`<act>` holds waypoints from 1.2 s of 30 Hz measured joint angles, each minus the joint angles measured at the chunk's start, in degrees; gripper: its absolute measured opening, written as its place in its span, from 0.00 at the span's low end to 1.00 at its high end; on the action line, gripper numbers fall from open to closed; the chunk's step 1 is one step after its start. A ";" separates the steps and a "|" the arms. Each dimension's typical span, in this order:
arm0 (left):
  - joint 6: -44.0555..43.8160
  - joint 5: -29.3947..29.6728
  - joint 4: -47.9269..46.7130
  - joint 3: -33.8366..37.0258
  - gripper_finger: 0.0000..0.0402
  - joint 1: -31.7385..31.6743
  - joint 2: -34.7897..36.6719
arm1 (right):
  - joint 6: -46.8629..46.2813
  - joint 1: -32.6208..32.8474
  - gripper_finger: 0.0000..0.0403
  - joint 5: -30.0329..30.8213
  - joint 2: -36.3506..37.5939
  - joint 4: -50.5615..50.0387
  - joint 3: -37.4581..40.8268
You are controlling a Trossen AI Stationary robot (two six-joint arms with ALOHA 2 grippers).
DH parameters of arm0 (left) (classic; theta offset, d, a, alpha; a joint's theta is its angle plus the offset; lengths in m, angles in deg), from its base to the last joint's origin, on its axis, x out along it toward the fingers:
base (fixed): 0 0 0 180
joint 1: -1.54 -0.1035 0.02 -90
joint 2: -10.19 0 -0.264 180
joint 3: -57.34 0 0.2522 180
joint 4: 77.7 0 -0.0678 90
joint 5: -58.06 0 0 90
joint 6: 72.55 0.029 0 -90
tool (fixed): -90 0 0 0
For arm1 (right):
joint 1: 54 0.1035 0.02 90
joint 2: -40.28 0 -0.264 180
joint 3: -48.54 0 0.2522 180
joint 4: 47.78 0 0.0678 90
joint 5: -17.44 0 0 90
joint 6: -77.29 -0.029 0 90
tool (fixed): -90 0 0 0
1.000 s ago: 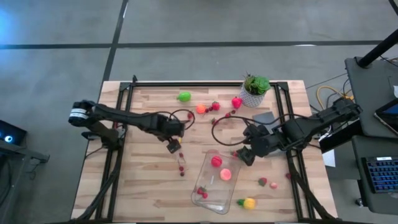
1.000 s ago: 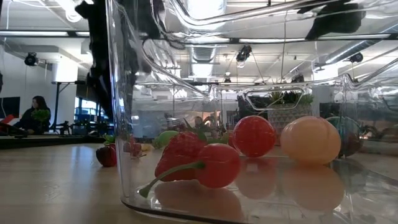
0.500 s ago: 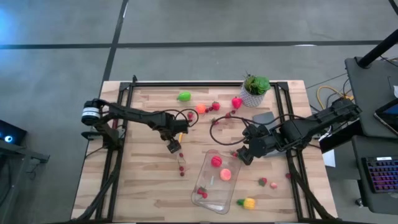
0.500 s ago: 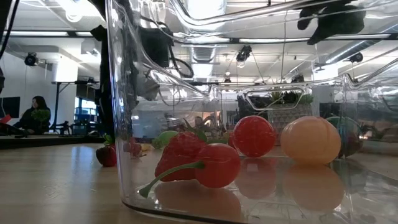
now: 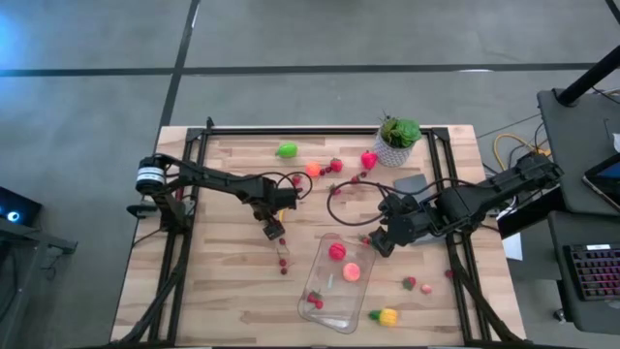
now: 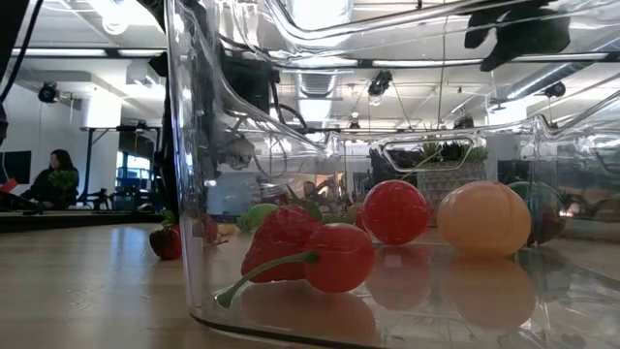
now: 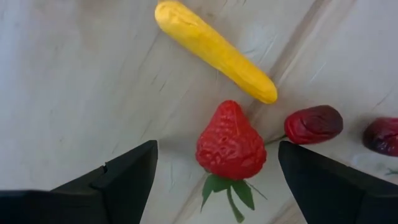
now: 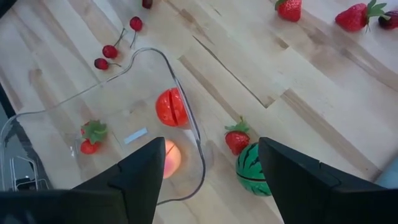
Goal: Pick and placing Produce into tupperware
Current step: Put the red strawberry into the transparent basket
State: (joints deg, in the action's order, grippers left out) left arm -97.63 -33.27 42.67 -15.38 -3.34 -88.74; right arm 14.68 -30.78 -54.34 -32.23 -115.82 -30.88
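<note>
The left gripper (image 7: 214,171) hangs with its fingers spread wide around a strawberry (image 7: 231,145) on the table, holding nothing yet; closing off-centre could nudge it into the yellow piece (image 7: 213,49) just beside (a cherry (image 7: 313,123) lies near too). The tupperware (image 5: 337,284) sits well apart; the right gripper (image 5: 384,239) waits empty near its rim

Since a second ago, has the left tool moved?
Yes, slightly. In the high view the left tool has come down lower, and its arm has swung in over the table, while the plant stays put.
</note>
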 joint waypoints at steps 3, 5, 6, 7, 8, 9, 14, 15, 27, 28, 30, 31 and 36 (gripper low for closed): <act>0.00 -0.04 0.82 -0.01 0.75 0.00 -0.15 | 0.00 0.00 0.62 0.00 0.00 -0.03 0.13; -0.01 -0.06 0.74 -0.05 0.71 0.00 -0.17 | -0.02 0.00 0.62 0.00 0.00 0.00 0.18; -0.02 -0.06 0.99 -0.09 0.69 0.00 -0.17 | -0.02 0.00 0.62 0.00 0.00 -0.02 0.23; -0.03 -0.06 1.27 -0.09 0.67 0.00 -0.17 | -0.01 0.00 0.62 0.00 -0.01 -0.01 0.25; -0.04 -0.06 1.51 -0.04 0.65 0.00 -0.17 | -0.02 0.00 0.62 0.00 -0.02 -0.01 0.29; -0.04 -0.06 1.55 0.00 0.63 0.00 -0.17 | -0.02 0.00 0.62 0.00 -0.02 -0.03 0.33; -0.09 -0.04 1.65 0.00 0.55 0.00 -0.24 | -0.02 0.00 0.62 0.00 -0.02 0.00 0.34; -0.09 -0.06 1.69 0.00 0.53 0.00 -0.26 | -0.02 0.00 0.62 0.02 -0.02 0.00 0.34; -1.38 -3.23 1.21 -0.11 0.35 0.03 0.26 | 0.00 0.00 0.62 0.02 0.00 0.00 0.34; -1.57 -3.49 0.76 -0.35 0.34 0.07 0.53 | 0.00 0.00 0.62 0.02 -0.01 0.00 0.34; -1.60 -3.95 0.10 -1.07 0.32 0.13 1.16 | 0.00 0.00 0.62 0.02 -0.02 0.00 0.34; -1.62 -3.93 -0.06 -1.38 0.32 0.13 1.56 | 0.02 -0.02 0.62 0.02 0.00 -0.01 0.34; -1.64 -3.93 -0.10 -3.24 0.32 0.14 4.55 | 0.04 0.00 0.62 0.02 -0.02 -0.02 0.34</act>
State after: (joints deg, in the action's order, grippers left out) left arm -99.27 -37.20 42.58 -18.63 -3.20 -84.19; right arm 14.73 -30.78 -54.32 -32.26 -115.84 -30.54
